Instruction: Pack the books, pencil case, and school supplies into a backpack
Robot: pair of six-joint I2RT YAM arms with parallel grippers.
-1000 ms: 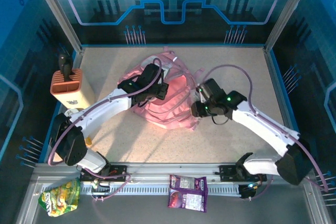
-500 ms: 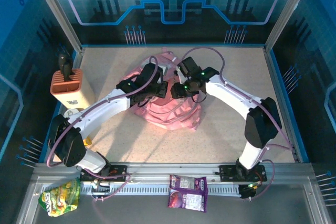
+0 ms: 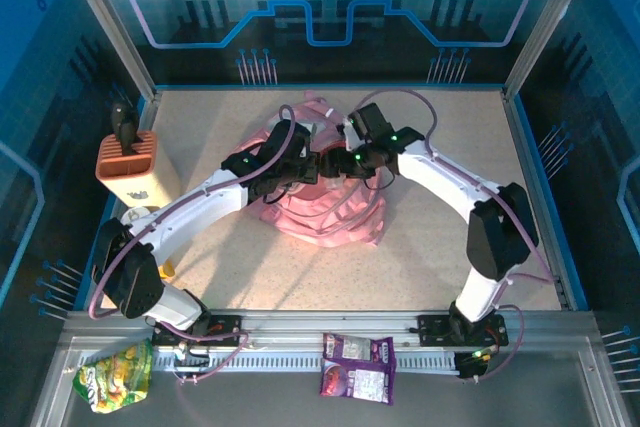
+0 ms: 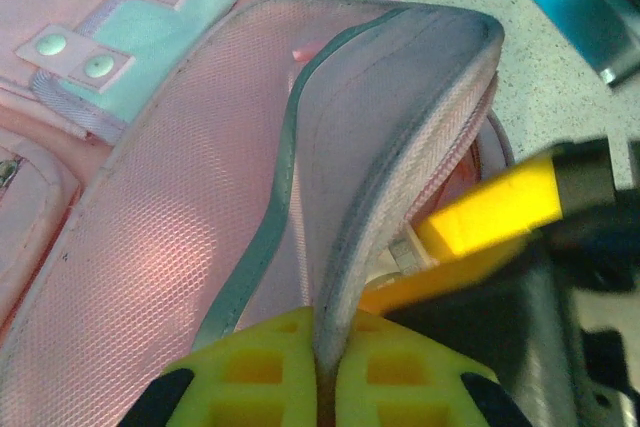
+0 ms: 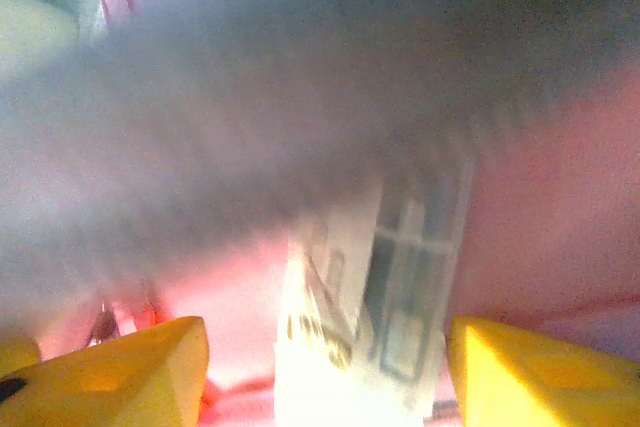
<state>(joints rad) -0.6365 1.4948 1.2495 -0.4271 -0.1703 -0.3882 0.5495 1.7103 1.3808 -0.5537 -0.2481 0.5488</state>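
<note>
the backpack point(image 3: 325, 212) lies on the table point(image 3: 250, 267), toward its far middle. from the left, the left claw point(image 4: 318, 347) grips the backpack's rim. the right claw point(image 5: 330, 357) sits just to its right, fingers apart, in the opening. the block holder point(image 3: 135, 167) stands at the table's left edge, well apart from the backpack. before the table, on the near rail point(image 3: 270, 359), the snack bag point(image 3: 115, 375) lies at the left and the snack packet point(image 3: 358, 367) in the middle.

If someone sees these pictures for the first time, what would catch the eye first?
First the pink backpack in the middle of the table. The left gripper pinches the edge of its flap, and the right gripper, fingers apart, is at the opening beside it.
</note>
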